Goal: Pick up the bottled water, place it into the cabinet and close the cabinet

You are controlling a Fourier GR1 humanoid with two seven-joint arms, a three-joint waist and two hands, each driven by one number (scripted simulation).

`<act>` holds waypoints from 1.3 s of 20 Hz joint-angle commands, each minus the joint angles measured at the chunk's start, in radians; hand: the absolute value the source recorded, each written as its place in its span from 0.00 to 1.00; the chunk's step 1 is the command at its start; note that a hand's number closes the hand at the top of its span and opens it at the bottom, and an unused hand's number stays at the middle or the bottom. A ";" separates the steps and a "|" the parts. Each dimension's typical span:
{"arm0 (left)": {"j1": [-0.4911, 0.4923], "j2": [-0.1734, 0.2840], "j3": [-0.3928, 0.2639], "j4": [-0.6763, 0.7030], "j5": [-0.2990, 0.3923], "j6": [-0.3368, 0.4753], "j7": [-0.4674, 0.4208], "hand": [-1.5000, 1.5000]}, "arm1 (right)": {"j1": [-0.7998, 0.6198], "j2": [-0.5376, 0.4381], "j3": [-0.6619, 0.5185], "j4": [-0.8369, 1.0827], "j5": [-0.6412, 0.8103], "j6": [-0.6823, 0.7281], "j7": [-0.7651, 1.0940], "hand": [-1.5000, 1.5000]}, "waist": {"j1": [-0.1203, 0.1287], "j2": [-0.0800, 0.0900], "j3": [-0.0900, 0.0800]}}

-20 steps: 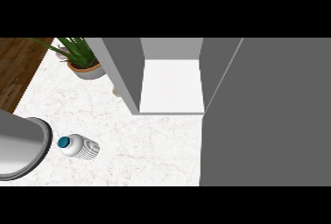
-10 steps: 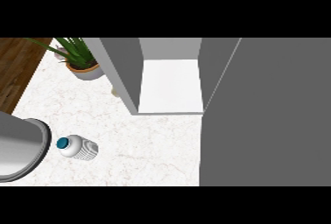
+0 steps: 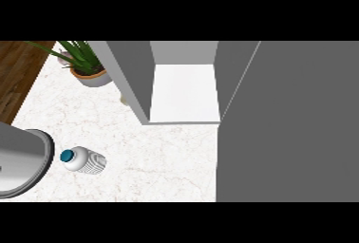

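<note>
White marble counter (image 3: 175, 156). Bottle (image 3: 84, 160) stands near left, just beside sink (image 3: 24, 163) rim. Cabinet (image 3: 184, 92) open far centre, door (image 3: 288, 118) swung right. I see neither hand, so grip unknown. Approach bottle from right, grasp body below cap.

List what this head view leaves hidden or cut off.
- Both hands: not in the head view.
- Bottled water: seen from above, cap and ribbed body in view; no label shows.
- Grey round vessel: cut off by the left edge.
- Cabinet: open door runs past the right edge; no handle shows.
- Potted plant: leaves cut off by the top band.
</note>
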 commanded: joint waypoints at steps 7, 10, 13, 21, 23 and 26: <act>-0.039 -0.001 -0.009 0.334 0.018 -0.087 -0.204 0.00 | 0.150 0.005 0.005 -0.226 -0.066 0.025 0.018 0.00 | -0.001 0.002 -0.001; -0.064 0.005 0.024 0.399 0.030 -0.123 -0.199 0.00 | 0.192 -0.027 -0.054 -0.191 -0.114 0.076 -0.037 0.00 | -0.004 0.001 0.000; -0.130 -0.001 -0.009 0.517 0.016 -0.108 -0.266 0.00 | 0.216 -0.019 -0.016 -0.214 -0.077 0.076 -0.036 0.00 | -0.005 0.003 -0.001; -0.207 -0.001 0.080 0.848 0.064 -0.257 -0.483 0.00 | 0.219 -0.043 -0.121 -0.126 -0.122 0.121 -0.137 0.00 | 0.001 0.003 0.000; -0.276 -0.001 0.072 0.866 0.055 -0.211 -0.458 0.00 | 0.238 -0.039 -0.116 -0.194 -0.157 0.097 -0.090 0.00 | 0.001 0.005 -0.001; -0.374 -0.001 0.088 1.013 0.038 -0.198 -0.530 0.00 | 0.216 -0.017 -0.111 -0.102 -0.086 0.121 -0.155 0.00 | -0.002 0.005 0.000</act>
